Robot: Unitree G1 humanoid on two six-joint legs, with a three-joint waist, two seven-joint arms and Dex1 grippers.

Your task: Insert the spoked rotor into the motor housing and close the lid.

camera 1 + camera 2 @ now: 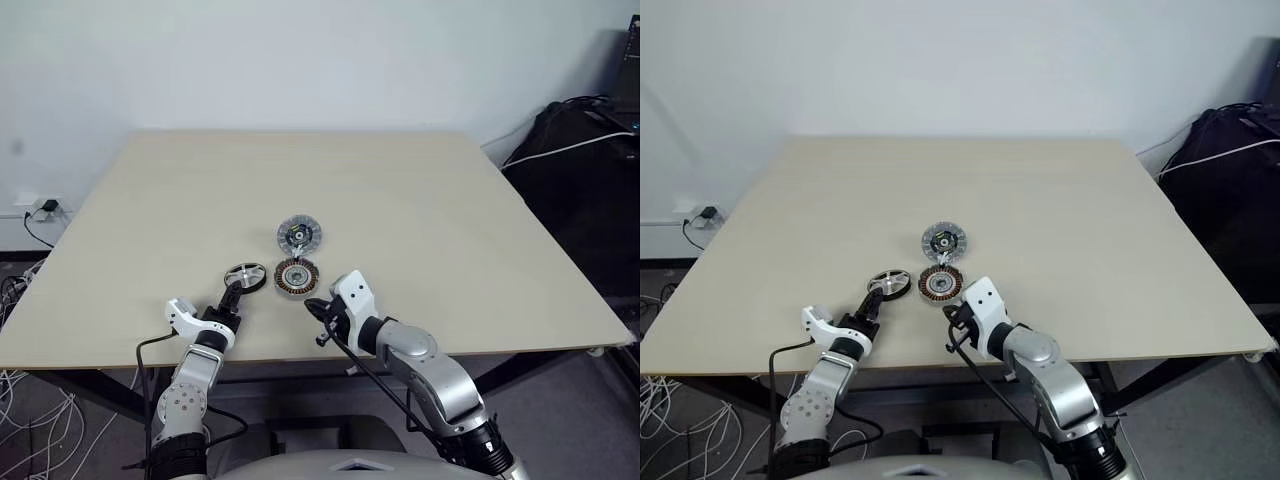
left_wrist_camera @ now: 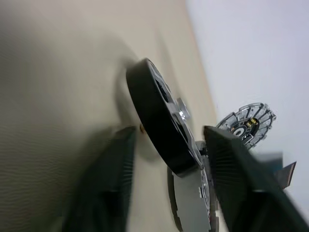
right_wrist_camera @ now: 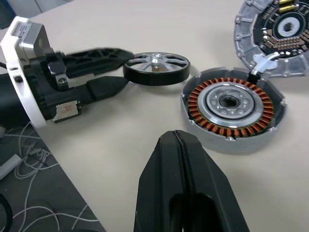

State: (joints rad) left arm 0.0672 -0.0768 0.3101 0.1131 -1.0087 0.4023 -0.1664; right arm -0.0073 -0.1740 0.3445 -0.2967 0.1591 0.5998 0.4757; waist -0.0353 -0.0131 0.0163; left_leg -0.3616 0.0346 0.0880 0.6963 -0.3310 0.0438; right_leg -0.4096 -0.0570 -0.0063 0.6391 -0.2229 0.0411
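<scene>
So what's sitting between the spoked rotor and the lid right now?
Bare tabletop only, in the right wrist view. The motor housing sits beside that stretch, nearer the camera, not between the spoked rotor and the lid.

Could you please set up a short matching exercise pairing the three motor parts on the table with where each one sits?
Things:
1. spoked rotor
2. motor housing
3. lid

Places:
A. farthest from the robot, beyond the copper windings
B. between the left gripper's jaws
C. on the table ahead of the right gripper

Pairs: 1-B, 2-C, 3-A
</scene>
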